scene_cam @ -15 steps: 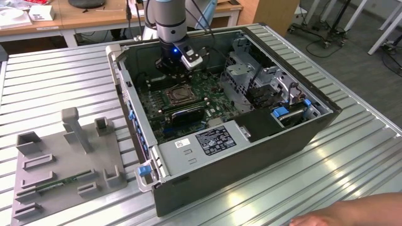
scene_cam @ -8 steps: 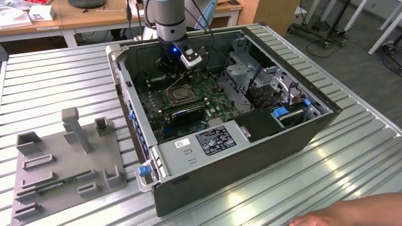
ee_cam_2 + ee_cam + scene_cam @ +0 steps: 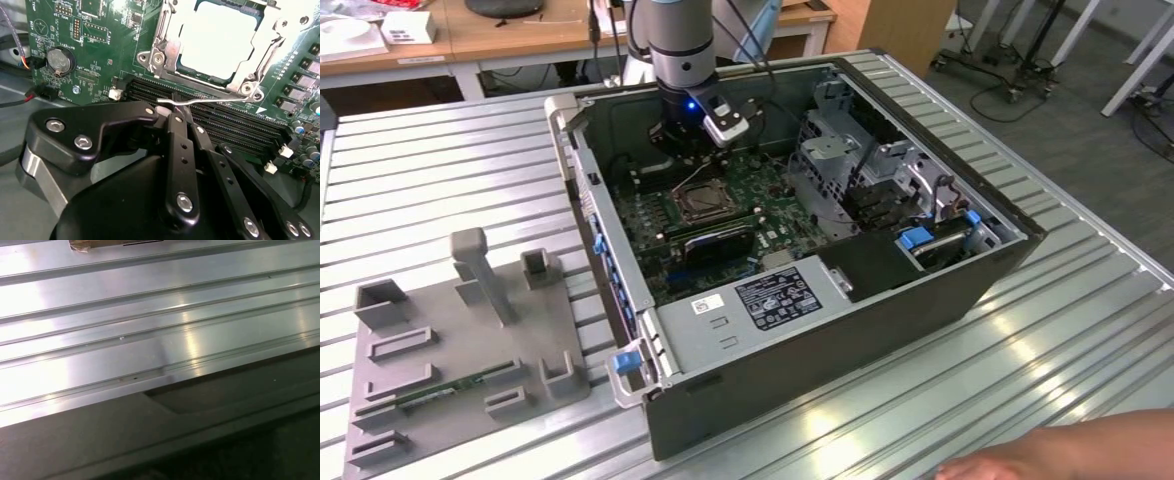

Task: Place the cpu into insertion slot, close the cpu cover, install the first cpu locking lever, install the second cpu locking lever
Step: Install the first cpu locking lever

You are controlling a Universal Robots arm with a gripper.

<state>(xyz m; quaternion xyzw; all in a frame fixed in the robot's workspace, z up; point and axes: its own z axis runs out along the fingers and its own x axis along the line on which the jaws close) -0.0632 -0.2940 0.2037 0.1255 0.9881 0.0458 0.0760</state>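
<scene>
While the cpu [image 3: 220,40] already sits in the insertion slot [image 3: 682,201] under the closed cpu cover [image 3: 165,50], just beyond the pincer [image 3: 178,114], the pincer is clenched on a locking lever [image 3: 220,104]. I cannot tell whether either lever is latched.

We found little room around the pincer [image 3: 683,150]. It stood deep inside the open computer case [image 3: 594,215], with one case wall just behind it. Toward the exterior view's right of the pincer, the metal drive cage [image 3: 834,160] blocked the way. Toward the camera, the power supply box [image 3: 761,300] closed that end. The open top was the one free way in, and the arm [image 3: 678,45] stood in it.

In the second wrist view, the thin locking lever [image 3: 215,103] touched the pincer's drawn-together tips. The memory slots [image 3: 240,132] lay close beneath, and the closed cpu cover [image 3: 167,47] lay just beyond. Well away from the pincer, the table [image 3: 440,160] lay open beside a grey fixture [image 3: 467,330].
</scene>
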